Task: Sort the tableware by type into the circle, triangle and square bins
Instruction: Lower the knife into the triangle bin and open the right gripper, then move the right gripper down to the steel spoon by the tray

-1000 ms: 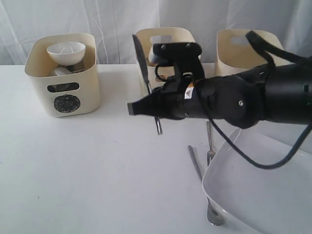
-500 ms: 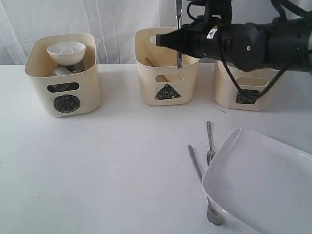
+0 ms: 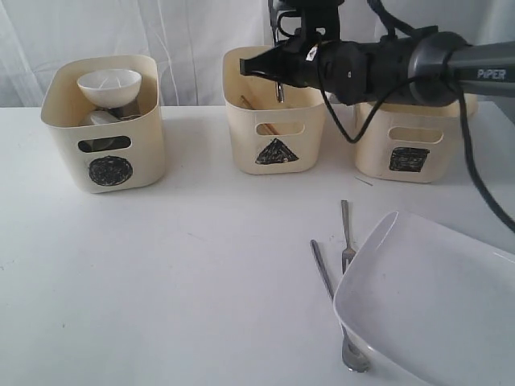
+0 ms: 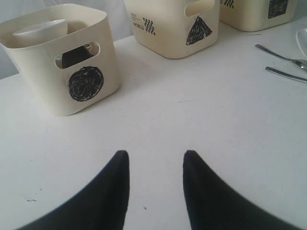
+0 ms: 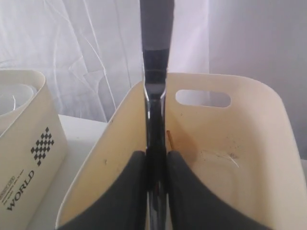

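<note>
Right pincer (image 5: 156, 158) clenched on steel knife (image 3: 279, 90), held upright over opening of triangle bin (image 3: 276, 151); wooden chopstick (image 3: 249, 103) inside that bin. Left pincer (image 4: 156, 165) released, empty, low over counter (image 4: 158, 120), well apart from triangle bin. Fork and spoon lying on counter in front of triangle bin, beside white plate (image 3: 434, 305).

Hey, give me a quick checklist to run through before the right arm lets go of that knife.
1. Right end effector shut on the steel knife: ok.
2. Knife upright over the triangle bin's opening: ok.
3. Room inside, only chopsticks seen there: ok.
4. Left end effector open, empty, over the table away from the bins: ok.
5. Drop height from knife's lower end to bin floor: cannot tell.
</note>
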Robot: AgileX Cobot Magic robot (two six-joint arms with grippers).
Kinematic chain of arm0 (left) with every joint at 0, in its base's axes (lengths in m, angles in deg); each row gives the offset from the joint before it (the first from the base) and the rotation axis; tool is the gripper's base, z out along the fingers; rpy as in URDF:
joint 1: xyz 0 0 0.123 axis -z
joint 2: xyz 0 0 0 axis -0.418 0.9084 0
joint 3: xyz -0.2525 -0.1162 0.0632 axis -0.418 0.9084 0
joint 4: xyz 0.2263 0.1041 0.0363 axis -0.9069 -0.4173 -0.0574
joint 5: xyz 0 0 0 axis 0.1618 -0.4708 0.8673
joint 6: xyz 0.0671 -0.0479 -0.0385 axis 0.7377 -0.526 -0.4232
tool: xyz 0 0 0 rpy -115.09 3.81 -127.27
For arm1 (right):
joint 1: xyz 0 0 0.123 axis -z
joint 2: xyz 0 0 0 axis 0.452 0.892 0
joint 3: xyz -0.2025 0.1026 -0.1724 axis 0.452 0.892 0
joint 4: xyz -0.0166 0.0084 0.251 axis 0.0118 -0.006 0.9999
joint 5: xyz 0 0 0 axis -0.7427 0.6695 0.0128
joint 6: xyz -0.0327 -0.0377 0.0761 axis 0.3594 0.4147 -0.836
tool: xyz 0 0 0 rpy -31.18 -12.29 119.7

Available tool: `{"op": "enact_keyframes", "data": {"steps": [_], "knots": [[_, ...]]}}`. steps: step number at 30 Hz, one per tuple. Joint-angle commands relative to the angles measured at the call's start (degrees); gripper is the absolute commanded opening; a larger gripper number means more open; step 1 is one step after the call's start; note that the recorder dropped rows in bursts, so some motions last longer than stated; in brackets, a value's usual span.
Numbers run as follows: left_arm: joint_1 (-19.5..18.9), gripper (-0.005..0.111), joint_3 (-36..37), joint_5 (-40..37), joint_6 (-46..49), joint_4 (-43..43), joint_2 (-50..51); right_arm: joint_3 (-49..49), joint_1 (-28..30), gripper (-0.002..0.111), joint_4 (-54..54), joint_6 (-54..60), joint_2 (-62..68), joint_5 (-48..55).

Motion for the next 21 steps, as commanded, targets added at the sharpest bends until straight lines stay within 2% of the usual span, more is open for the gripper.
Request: {"op": "enact_keyframes", "data": {"steps": [1, 3, 6, 8, 14, 21], "knots": [[-0.07, 0.043, 0.21, 0.05, 0.00, 0.71, -0.28, -6.16, 0.60, 0.000, -0.38, 1.38, 3.57, 2.29], [-0.07, 0.043, 0.21, 0.05, 0.00, 0.71, -0.28, -7.56, 0.69, 0.005, -0.38, 1.38, 4.34, 3.75], [-0.07, 0.043, 0.21, 0.05, 0.00, 0.71, -0.28, -8.25, 0.69, 0.028, -0.38, 1.38, 4.91, 6.38], [-0.07, 0.043, 0.21, 0.05, 0.00, 0.71, -0.28, -8.25, 0.69, 0.034, -0.52, 1.83, 4.12, 9.57], [-0.07, 0.043, 0.21, 0.05, 0.00, 0.71, -0.28, -6.87, 0.69, 0.033, -0.80, 2.66, -2.80, 23.25], [-0.07, 0.043, 0.21, 0.05, 0.00, 0.71, -0.28, 7.46, 0.19, 0.033, -2.67, 2.27, -14.96, 42.38]]}}
